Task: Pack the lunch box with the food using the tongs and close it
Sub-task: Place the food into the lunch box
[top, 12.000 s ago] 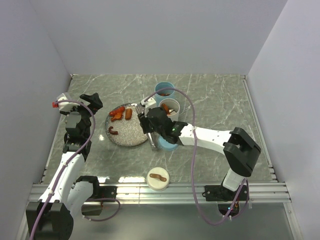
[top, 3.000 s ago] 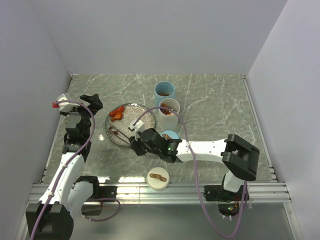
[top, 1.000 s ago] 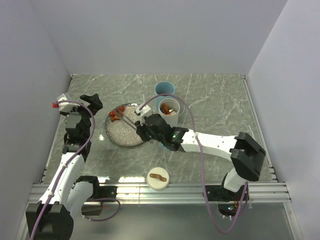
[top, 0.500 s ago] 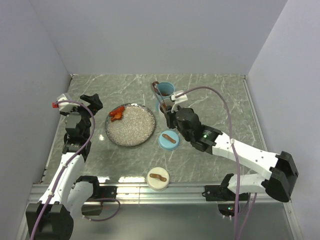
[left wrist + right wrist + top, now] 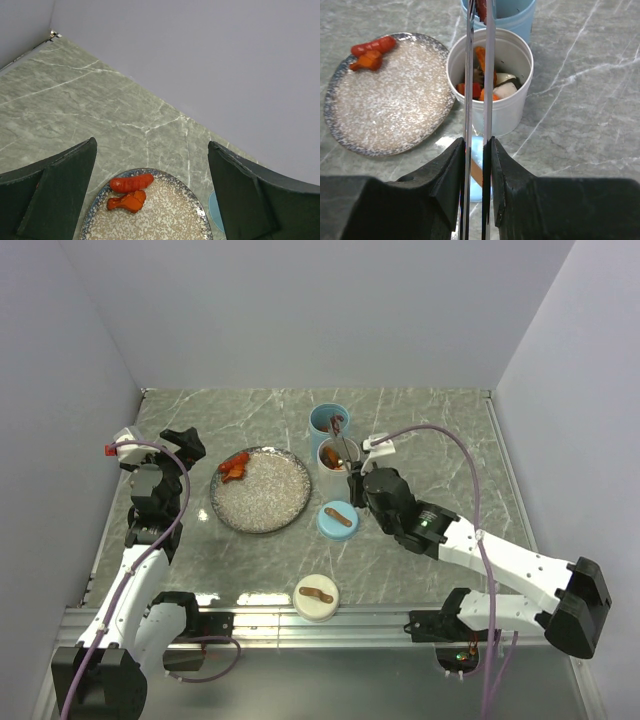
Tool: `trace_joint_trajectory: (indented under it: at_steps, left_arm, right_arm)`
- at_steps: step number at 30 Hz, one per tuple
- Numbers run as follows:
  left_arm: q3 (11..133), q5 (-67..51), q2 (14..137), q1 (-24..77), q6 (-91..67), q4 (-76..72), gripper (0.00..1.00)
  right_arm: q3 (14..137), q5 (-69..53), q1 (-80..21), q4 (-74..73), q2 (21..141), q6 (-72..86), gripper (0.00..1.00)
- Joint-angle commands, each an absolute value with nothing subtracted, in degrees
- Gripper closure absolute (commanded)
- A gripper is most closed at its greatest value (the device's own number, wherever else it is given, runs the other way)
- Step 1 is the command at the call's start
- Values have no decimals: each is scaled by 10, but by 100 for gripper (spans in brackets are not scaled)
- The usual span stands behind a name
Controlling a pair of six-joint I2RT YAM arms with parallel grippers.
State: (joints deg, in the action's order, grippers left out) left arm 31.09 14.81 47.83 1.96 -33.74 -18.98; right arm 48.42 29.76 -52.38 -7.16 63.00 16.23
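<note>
White cup [image 5: 506,114] w/ mixed food [image 5: 502,90]

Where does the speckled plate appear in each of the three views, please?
Top external: speckled plate, left of centre.
Left wrist: speckled plate, bottom centre, partly cut off.
Right wrist: speckled plate, left side.
Shared landmark: the orange-red food pieces at its edge, in all three.

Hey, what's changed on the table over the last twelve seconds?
The right tool, shut on the tongs, swung from the plate to above the blue cup, carrying a brown piece off the plate. Only two orange pieces remain there. The left tool, open, the blue lid and the white lid stayed put.
</note>
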Motion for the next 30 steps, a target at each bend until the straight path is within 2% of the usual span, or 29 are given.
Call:
trace_joint_trajectory:
  at_steps: [1, 20, 30]
  left_arm:
    - [305, 142, 468, 18, -341, -215, 1]
    - [308, 142, 480, 18, -341, -218, 1]
    - [306, 144, 476, 18, -343, -217, 1]
  right_arm:
    - [496, 309, -507, -33, 649, 160, 72]
    - [550, 238, -437, 33, 732, 103, 72]
    - [577, 224, -425, 40, 762, 91, 60]
